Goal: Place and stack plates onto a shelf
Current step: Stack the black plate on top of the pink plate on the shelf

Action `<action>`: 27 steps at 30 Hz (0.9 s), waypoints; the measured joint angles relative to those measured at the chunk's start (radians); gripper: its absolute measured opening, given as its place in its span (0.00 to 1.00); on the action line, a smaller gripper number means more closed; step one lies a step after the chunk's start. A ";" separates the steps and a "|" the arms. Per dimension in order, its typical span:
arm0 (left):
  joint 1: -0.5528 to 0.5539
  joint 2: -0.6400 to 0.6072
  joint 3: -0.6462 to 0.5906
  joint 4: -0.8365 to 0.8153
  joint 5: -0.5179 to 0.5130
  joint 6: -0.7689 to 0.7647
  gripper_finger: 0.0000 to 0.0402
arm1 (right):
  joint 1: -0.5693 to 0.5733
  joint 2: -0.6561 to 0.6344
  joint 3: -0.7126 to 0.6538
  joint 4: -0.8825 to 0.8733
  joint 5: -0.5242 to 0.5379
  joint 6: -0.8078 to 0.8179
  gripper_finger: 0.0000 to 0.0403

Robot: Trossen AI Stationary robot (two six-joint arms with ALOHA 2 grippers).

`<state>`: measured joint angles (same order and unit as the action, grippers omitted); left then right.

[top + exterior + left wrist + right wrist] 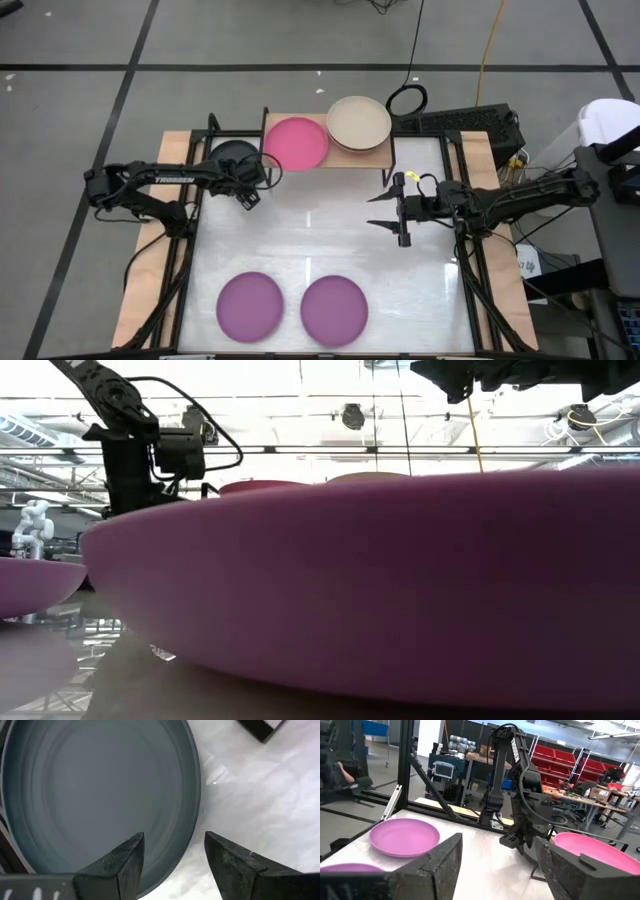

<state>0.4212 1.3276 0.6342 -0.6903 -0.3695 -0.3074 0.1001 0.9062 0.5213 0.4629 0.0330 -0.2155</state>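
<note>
A round matte purple plate (400, 580) with a shallow rim fills the low view, lying on the white-topped bench (330, 240) close to its near edge. A second purple plate (249, 307) lies just beside it, the two apart, toward the near left corner.

Along the far edge stands the small low shelf (378, 154), a light wood top on thin black metal legs. On it rest a round magenta pink plate (296, 143) and a round beige plate (359, 123); the beige plate's rim slightly overlaps the pink one's edge.

A round black plate (95, 790) lies on the bench at the far left corner, just beside the shelf's left end. The left gripper (172, 857) hangs right over its rim, fingers (122, 865) spread apart, one above the plate's inside and the other above the white bench outside it; whether they touch the plate cannot be told.

The right gripper (385, 212) waits above the bench toward the right edge, near the shelf's right end, its fingers (432, 865) released and wide apart, holding nothing, pointed across at the left arm.
</note>
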 joint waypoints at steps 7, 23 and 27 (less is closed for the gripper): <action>0.035 0.067 0.000 0.025 -0.001 0.016 0.53 | 0.000 0.000 0.000 0.000 0.000 0.020 0.56; 0.040 0.101 0.001 0.065 -0.021 0.024 0.04 | 0.000 0.000 0.000 -0.001 -0.002 0.028 0.55; 0.005 0.023 0.000 0.042 -0.024 -0.029 0.04 | 0.000 0.000 0.000 -0.003 -0.003 0.046 0.55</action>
<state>0.4258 1.3508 0.6346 -0.6488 -0.3931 -0.3367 0.1001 0.9066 0.5217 0.4597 0.0304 -0.1697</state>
